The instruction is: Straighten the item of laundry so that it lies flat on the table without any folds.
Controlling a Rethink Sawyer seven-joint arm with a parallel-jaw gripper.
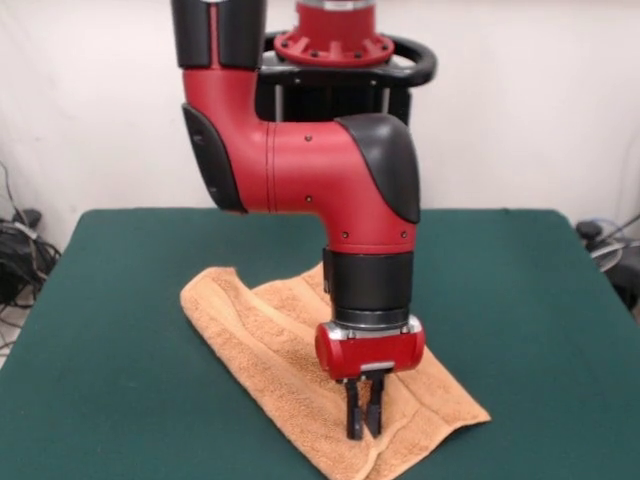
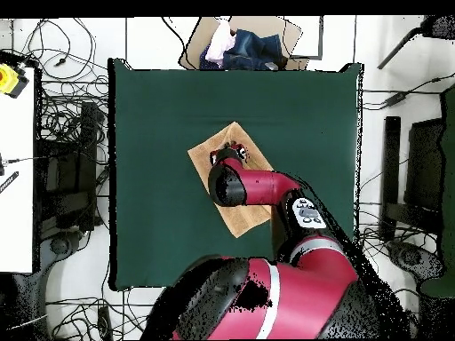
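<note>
The peach terry towel (image 1: 270,340) lies slantwise on the dark green table (image 1: 110,330), near its middle. One side is doubled over in a long fold, and a raised ridge runs along the end nearest the camera. My gripper (image 1: 363,412) points down at a slant on that near end. Its fingers are close together and pinch the ridge of cloth where they meet the towel. In the overhead view the towel (image 2: 201,160) lies mid-table (image 2: 151,115), and the arm hides part of it and the gripper.
An open cardboard box of clothes (image 2: 244,44) stands just beyond the table's edge opposite the robot. Cables (image 2: 67,178) and equipment lie on the floor along both long sides. Green tabletop surrounds the towel on all sides.
</note>
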